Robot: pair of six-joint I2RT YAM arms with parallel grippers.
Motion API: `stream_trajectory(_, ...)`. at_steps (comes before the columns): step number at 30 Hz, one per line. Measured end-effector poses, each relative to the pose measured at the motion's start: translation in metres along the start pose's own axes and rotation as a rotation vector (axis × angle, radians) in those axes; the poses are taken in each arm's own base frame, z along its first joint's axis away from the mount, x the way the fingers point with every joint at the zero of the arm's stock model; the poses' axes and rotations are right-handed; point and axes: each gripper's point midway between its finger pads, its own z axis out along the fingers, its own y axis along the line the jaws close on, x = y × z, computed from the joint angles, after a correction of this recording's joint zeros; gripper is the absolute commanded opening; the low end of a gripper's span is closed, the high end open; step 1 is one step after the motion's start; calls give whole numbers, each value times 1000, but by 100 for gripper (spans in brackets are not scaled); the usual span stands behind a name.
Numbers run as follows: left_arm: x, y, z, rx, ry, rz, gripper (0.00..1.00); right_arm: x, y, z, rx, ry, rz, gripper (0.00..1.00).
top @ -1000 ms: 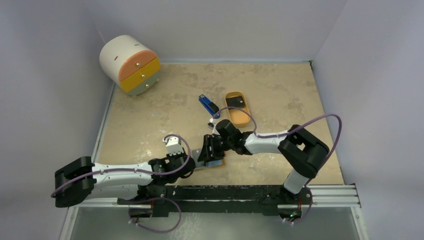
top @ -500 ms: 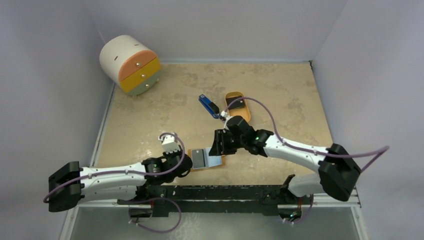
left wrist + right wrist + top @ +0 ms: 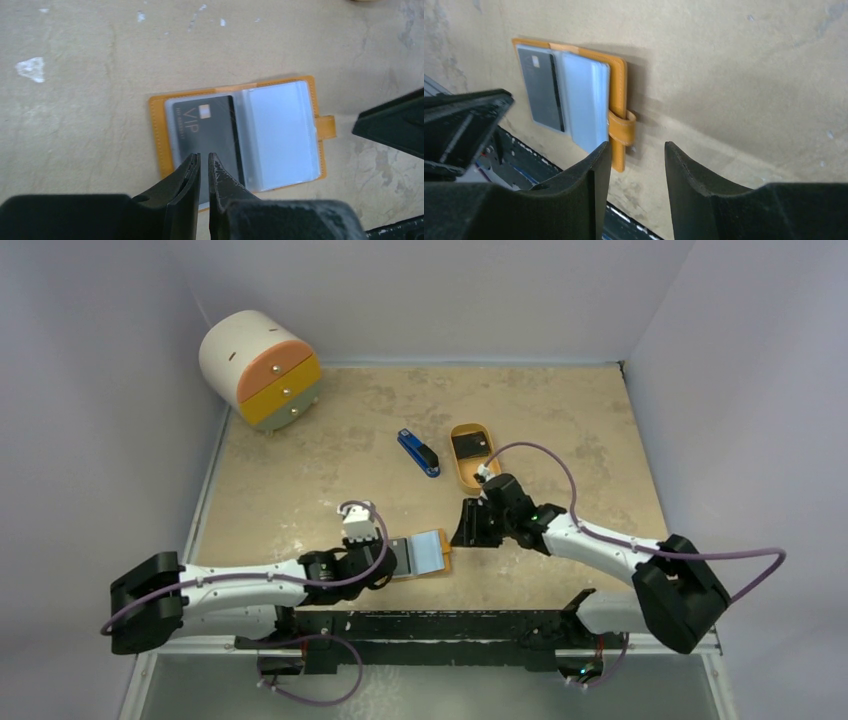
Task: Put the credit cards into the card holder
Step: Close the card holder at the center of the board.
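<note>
Now the left gripper (image 3: 204,159) holds its nearly closed jaws above the open card holder (image 3: 159,136). The right gripper (image 3: 636,147) has open, empty jaws beside it.

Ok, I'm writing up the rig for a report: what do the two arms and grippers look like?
The left arm and right arm have white links between bulky black joints, each with a looping purple cable. The left gripper and right gripper are matte black with two tapered fingers.

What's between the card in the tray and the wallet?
Only the right gripper, open and empty, hanging over the table between the tray and the open wallet. The card lies uncovered in the tray, and the wallet's clear sleeve is free too.
</note>
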Motion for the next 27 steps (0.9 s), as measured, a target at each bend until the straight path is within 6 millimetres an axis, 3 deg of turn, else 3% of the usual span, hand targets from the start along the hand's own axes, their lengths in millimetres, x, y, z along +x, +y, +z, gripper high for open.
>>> stream_trajectory(5, 7, -31, 10, 52, 40, 45, 9, -10, 8, 12, -40, -30, -8, 46)
stream_trajectory(9, 15, -44, 17, 86, 66, 59, 9, -15, 11, 21, -56, -39, -12, 44)
stream_trajectory(20, 28, -43, 42, 71, 112, 53, 7, -15, 20, 39, -116, -4, -66, 36)
stream_trajectory(27, 25, -45, 48, 76, 104, 24, 6, -13, 27, 35, -170, -10, -94, 33)
